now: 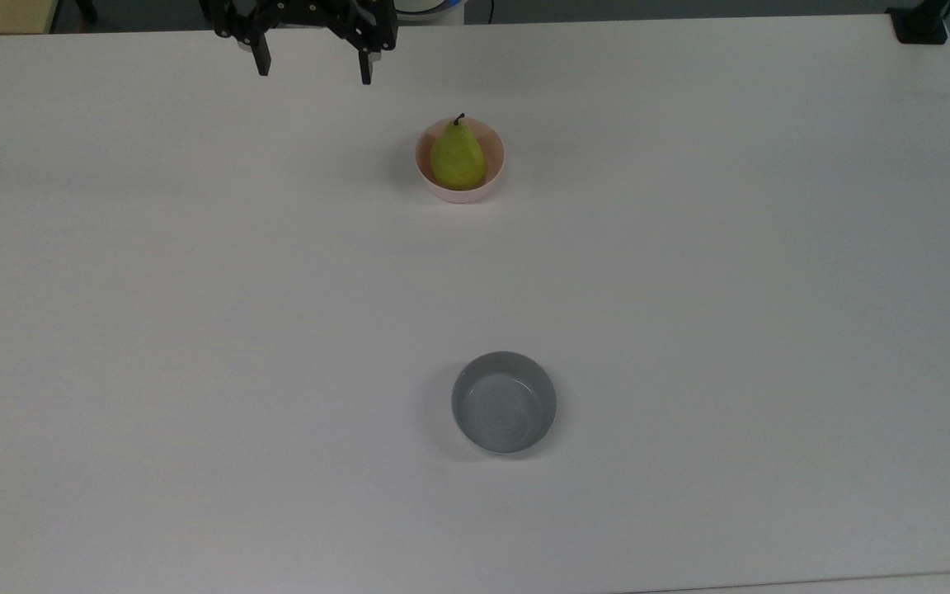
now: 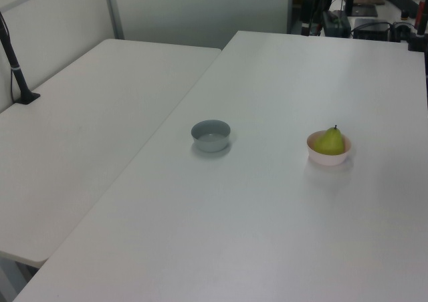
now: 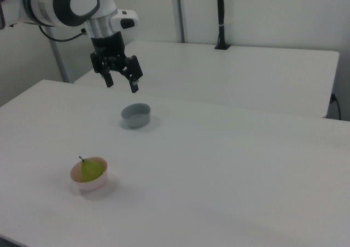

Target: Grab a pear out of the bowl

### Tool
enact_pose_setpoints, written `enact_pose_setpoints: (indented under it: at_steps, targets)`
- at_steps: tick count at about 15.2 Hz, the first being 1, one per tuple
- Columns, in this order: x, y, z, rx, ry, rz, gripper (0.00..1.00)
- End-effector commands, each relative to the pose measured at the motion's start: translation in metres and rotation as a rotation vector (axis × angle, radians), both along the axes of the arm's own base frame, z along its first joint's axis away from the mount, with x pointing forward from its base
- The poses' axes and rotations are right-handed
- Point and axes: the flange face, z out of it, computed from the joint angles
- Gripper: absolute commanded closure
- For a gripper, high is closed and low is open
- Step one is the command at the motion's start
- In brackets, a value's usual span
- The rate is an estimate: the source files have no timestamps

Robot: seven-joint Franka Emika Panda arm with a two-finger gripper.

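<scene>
While the small yellow-green pear (image 1: 458, 158) sits in the pale pink bowl (image 1: 491, 186), the black gripper (image 1: 314, 76) is held spread apart, at ten o'clock of it in the top view.

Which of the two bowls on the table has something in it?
The pale pink bowl, which holds the pear. The grey bowl has nothing in it.

The pear (image 1: 458, 158) sits in the bowl (image 1: 459, 193); the grey bowl (image 1: 504, 403) stands well apart on the counter (image 1: 195, 289).
</scene>
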Motion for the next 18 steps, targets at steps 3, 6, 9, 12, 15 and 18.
enact_pose_setpoints:
  at_steps: [3, 6, 9, 12, 15, 18]
  targets:
    - [-0.027, 0.055, -0.048, 0.021, 0.131, 0.134, 0.0]
    - [-0.043, 0.081, -0.086, 0.019, 0.209, 0.221, 0.0]
    - [-0.058, 0.104, -0.13, 0.014, 0.254, 0.306, 0.0]
    - [-0.071, 0.121, -0.169, 0.0, 0.284, 0.347, 0.0]
    - [-0.078, 0.133, -0.201, -0.015, 0.278, 0.384, 0.0]
    - [-0.075, 0.135, -0.217, -0.027, 0.27, 0.393, 0.02]
